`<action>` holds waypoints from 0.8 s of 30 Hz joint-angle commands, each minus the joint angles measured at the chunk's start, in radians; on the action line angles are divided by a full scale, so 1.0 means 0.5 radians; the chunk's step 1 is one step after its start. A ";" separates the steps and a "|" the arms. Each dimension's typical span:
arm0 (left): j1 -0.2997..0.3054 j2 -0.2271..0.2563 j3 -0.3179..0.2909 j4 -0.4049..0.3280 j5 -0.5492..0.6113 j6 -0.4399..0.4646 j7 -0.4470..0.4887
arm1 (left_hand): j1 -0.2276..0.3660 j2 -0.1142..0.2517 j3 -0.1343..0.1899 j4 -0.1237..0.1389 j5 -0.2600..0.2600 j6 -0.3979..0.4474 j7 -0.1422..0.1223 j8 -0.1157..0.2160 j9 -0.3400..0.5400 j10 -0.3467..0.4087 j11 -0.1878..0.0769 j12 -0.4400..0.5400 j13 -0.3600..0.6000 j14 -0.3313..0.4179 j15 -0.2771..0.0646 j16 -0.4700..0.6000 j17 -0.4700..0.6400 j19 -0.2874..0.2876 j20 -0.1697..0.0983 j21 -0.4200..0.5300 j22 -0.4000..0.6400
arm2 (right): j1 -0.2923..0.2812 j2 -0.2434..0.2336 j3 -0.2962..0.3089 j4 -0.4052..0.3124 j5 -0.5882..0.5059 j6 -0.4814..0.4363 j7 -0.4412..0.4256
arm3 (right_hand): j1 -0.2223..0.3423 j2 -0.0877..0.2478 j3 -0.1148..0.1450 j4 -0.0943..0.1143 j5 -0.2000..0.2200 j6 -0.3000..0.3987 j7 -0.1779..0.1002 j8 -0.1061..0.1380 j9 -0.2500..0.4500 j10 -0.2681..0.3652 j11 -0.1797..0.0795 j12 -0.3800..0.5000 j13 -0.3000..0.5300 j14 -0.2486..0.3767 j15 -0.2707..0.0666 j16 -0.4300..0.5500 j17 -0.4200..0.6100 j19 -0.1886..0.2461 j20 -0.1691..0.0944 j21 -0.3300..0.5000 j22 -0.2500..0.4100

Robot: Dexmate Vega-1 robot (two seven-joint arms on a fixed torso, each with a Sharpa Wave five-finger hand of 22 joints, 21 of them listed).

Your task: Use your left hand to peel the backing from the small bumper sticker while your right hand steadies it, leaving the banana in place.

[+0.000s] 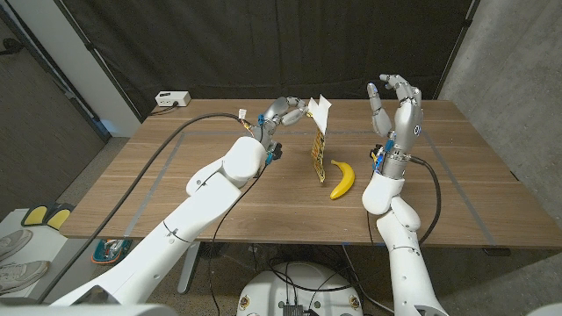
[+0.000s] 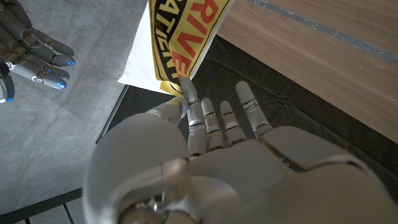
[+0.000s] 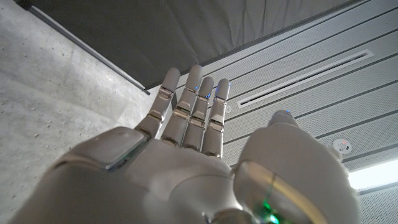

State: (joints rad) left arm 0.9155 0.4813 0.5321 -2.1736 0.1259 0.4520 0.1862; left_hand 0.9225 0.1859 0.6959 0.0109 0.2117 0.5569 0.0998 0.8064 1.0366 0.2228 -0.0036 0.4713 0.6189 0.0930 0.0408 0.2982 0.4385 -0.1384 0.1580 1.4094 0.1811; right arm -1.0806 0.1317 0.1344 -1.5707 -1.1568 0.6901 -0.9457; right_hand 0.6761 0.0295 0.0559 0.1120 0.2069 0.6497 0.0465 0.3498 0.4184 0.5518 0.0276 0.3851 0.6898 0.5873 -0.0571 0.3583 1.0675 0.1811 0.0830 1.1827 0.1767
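Currently wooden surface point(image 1: 457, 175) carries the banana point(image 1: 342, 180) near its middle. Right hand point(image 1: 395, 105) is raised above the surface, fingers spread, holding nothing. Left hand point(image 1: 283, 111) pinches the yellow sticker point(image 1: 320, 140) by its top, white backing point(image 1: 321, 105) partly peeled; sticker hangs just beside the banana.

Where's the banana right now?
In the head view the banana lies on the table, right of centre, just beside the lower end of the sticker and in front of the raised right hand.
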 commanded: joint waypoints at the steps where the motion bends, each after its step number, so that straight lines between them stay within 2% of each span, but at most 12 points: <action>1: -0.160 -0.021 0.118 0.186 0.052 -0.269 0.019 | -0.025 -0.001 0.021 0.001 0.006 -0.017 -0.029 0.010 -0.004 0.013 -0.022 0.011 0.004 0.013 -0.019 -0.007 0.013 -0.001 -0.022 0.009 0.003 | -0.244 -0.639 -0.515 -0.405 0.751 -0.731 0.356 | 0.021 -0.035 0.000 -0.030 0.009 -0.045 0.025 -0.041 -0.010 -0.053 0.022 -0.022 0.006 -0.045 -0.040 -0.020 -0.005 -0.004 0.030 -0.023 0.007; 7: -0.204 -0.030 0.155 0.217 0.079 -0.289 0.031 | -0.029 -0.002 0.022 -0.001 0.005 -0.016 -0.033 0.008 -0.018 0.014 -0.023 0.009 0.002 0.015 -0.021 -0.008 0.016 0.004 -0.028 0.009 0.001 | -0.294 -0.843 -0.641 -0.569 0.823 -1.046 0.440 | 0.066 -0.060 0.003 -0.070 0.018 -0.058 0.023 -0.066 -0.020 -0.063 0.016 -0.024 0.008 -0.075 -0.041 -0.024 -0.008 -0.018 0.040 -0.040 0.007; 8: -0.209 -0.036 0.162 0.222 0.088 -0.293 0.042 | -0.030 -0.002 0.022 -0.001 0.005 -0.016 -0.032 0.008 -0.020 0.015 -0.024 0.009 0.002 0.015 -0.021 -0.009 0.016 0.005 -0.029 0.009 0.001 | -0.323 -0.875 -0.654 -0.641 0.829 -1.148 0.522 | 0.086 -0.066 0.007 -0.086 0.022 -0.057 0.024 -0.069 -0.019 -0.060 0.017 -0.021 0.011 -0.073 -0.031 -0.023 -0.012 -0.019 0.044 -0.045 0.008; 11: -0.215 -0.043 0.171 0.233 0.097 -0.307 0.059 | -0.032 -0.002 0.024 -0.002 0.005 -0.016 -0.033 0.009 -0.025 0.015 -0.026 0.008 0.001 0.015 -0.022 -0.010 0.018 0.005 -0.034 0.008 0.001 | -0.350 -0.949 -0.702 -0.731 0.831 -1.312 0.590 | 0.090 -0.076 0.003 -0.095 0.027 -0.021 0.025 -0.061 -0.015 -0.018 0.013 0.000 0.018 -0.068 -0.030 -0.016 -0.009 -0.023 0.048 -0.054 0.008; 14: -0.225 -0.048 0.177 0.243 0.095 -0.316 0.060 | -0.034 -0.003 0.025 -0.004 0.004 -0.014 -0.032 0.011 -0.027 0.013 -0.031 0.006 -0.001 0.014 -0.023 -0.011 0.020 0.007 -0.037 0.007 0.000 | -0.355 -0.999 -0.753 -0.761 0.810 -1.417 0.566 | 0.073 -0.084 -0.009 -0.094 0.033 0.027 0.026 -0.049 -0.010 0.029 0.031 0.026 0.027 -0.024 -0.027 0.012 0.000 -0.025 0.050 -0.064 0.009; 16: -0.231 -0.055 0.184 0.251 0.099 -0.315 0.065 | -0.036 -0.004 0.026 -0.005 0.003 -0.014 -0.036 0.014 -0.028 0.014 -0.033 0.006 -0.001 0.014 -0.025 -0.012 0.021 0.008 -0.039 0.007 -0.001 | -0.363 -1.039 -0.772 -0.795 0.840 -1.464 0.595 | 0.072 -0.085 -0.011 -0.097 0.037 0.069 0.028 -0.037 -0.007 0.069 0.011 0.047 0.033 -0.012 -0.029 0.025 0.008 -0.022 0.050 -0.069 0.010; 20: -0.247 -0.060 0.192 0.266 0.092 -0.321 0.053 | -0.038 -0.004 0.028 -0.008 0.002 -0.011 -0.037 0.015 -0.034 0.013 -0.029 0.005 0.000 0.014 -0.026 -0.013 0.023 0.008 -0.042 0.006 -0.001 | -0.370 -1.112 -0.808 -0.873 0.862 -1.591 0.683 | 0.051 -0.094 -0.023 -0.093 0.042 0.125 0.033 -0.022 0.000 0.125 0.021 0.078 0.045 0.006 -0.027 0.039 0.014 -0.023 0.059 -0.079 0.011; 24: -0.257 -0.064 0.199 0.278 0.074 -0.324 0.032 | -0.041 -0.004 0.030 -0.011 0.001 -0.010 -0.037 0.016 -0.044 0.014 -0.030 0.003 -0.002 0.014 -0.026 -0.016 0.025 0.011 -0.044 0.005 -0.002 | -0.349 -1.163 -0.856 -0.884 0.859 -1.640 0.674 | 0.050 -0.106 -0.032 -0.098 0.051 0.165 0.021 -0.014 0.006 0.148 0.007 0.097 0.056 0.013 -0.032 0.049 0.021 -0.052 0.089 -0.099 0.011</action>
State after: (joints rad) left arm 0.8080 0.4567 0.6158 -2.0567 0.1682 0.3029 0.2110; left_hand 0.9122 0.1831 0.6969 0.0096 0.2125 0.5571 0.0926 0.8102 1.0143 0.2251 -0.0059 0.4713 0.6160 0.0947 0.0319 0.2919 0.4478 -0.1328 0.1421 1.4093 0.1789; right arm -1.2443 -0.3469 -0.2202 -1.9314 -0.7575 0.0213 -0.6629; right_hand 0.7016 -0.0195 0.0455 0.0659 0.2254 0.7158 0.0609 0.3342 0.4154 0.6159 0.0316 0.4255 0.7116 0.5812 -0.0533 0.3726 1.0721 0.1591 0.1193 1.1383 0.1794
